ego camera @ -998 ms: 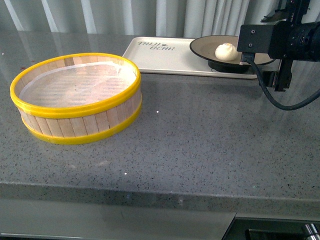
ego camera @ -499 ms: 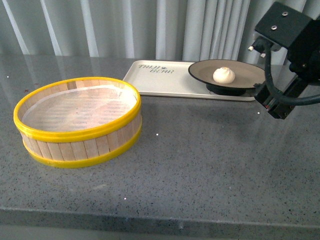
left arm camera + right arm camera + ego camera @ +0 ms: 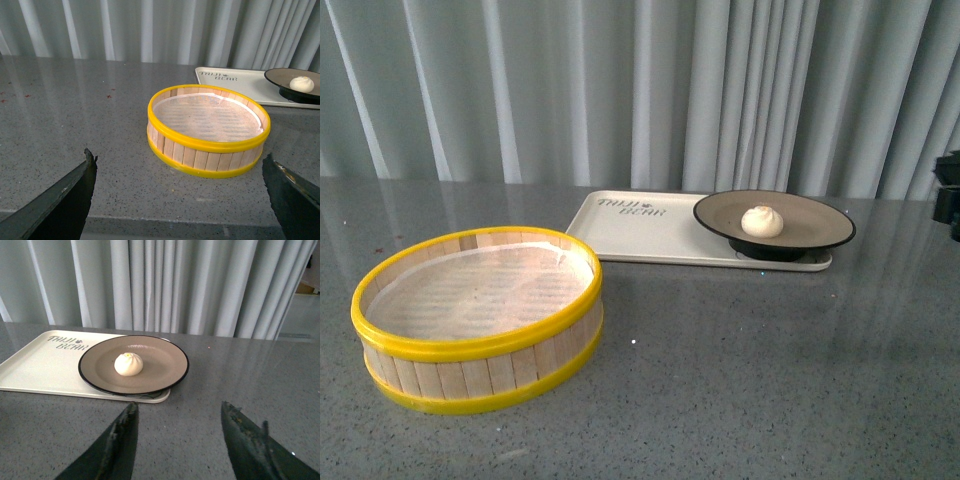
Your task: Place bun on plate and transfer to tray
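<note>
Now our right gripper point(image 3: 177, 440) is spread wide with nothing between its fingers, hanging above the counter point(image 3: 740, 360) just short of the tray's point(image 3: 650, 235) near edge. A second ago that arm filled the right of the front view, its black body partly in front of the plate point(image 3: 815, 215); half a second ago it had lifted and drawn off to the side; by this moment only a dark sliver of it shows at the right edge of the front view. So we have let go and backed away.

Our left gripper point(image 3: 180, 200) is likewise open and empty, held well back from the steamer basket point(image 3: 480, 315), which has not moved across the three front pictures and holds only its pale liner.

Outward from the right fingers, the plate sits on the right end of the tray, its rim overhanging the tray's edge a little. The bun point(image 3: 128, 364) rests upright near the middle of the plate, pleats up, the yellow dot visible in the right wrist view. The lettering lies at the tray's far left corner, clear of the plate.

We judge both steps done: bun on plate, plate on tray. What remains looks like no more than parking our arms.
</note>
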